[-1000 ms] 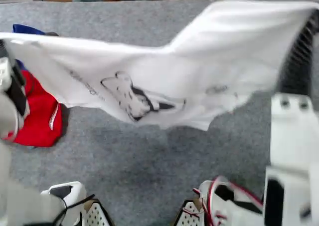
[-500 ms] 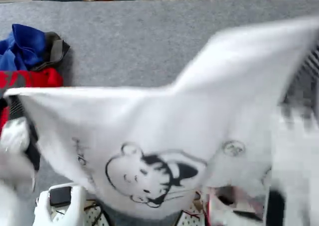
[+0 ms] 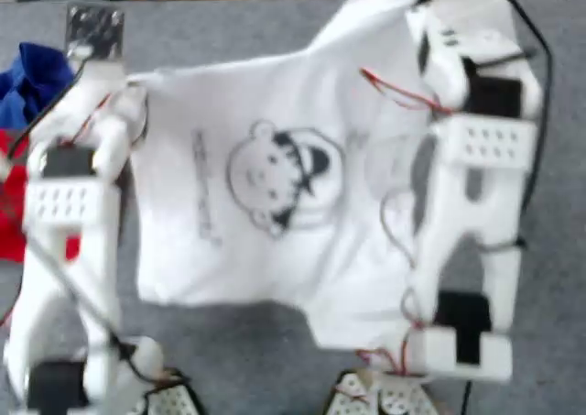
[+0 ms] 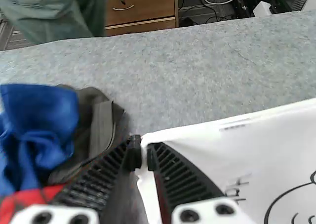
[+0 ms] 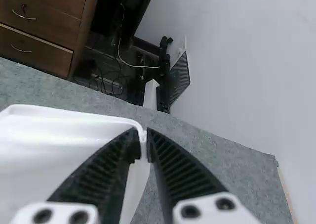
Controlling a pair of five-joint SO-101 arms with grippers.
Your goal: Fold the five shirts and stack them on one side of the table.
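Observation:
A white shirt (image 3: pixel 265 195) with a black cartoon face print is held spread over the grey table, print up. My left gripper (image 4: pixel 143 154) is shut on one far corner of the white shirt (image 4: pixel 237 150), at the left in the high view. My right gripper (image 5: pixel 144 141) is shut on the white shirt's (image 5: pixel 59 155) other far corner, near the table's far right edge. Both white arms (image 3: pixel 69 204) (image 3: pixel 472 158) stretch over the cloth's sides in the high view.
A pile of shirts, blue (image 4: pixel 34 125), dark grey (image 4: pixel 96 130) and red (image 4: pixel 19 201), lies at the table's left. In the high view the blue shirt (image 3: pixel 32 81) and red shirt (image 3: pixel 9 223) show beside the left arm. Wooden drawers (image 4: pixel 140 6) stand beyond the far edge.
The white shirt hung in the air between both grippers; both arms have swung forward and down, lowering it towards the table with the print facing up.

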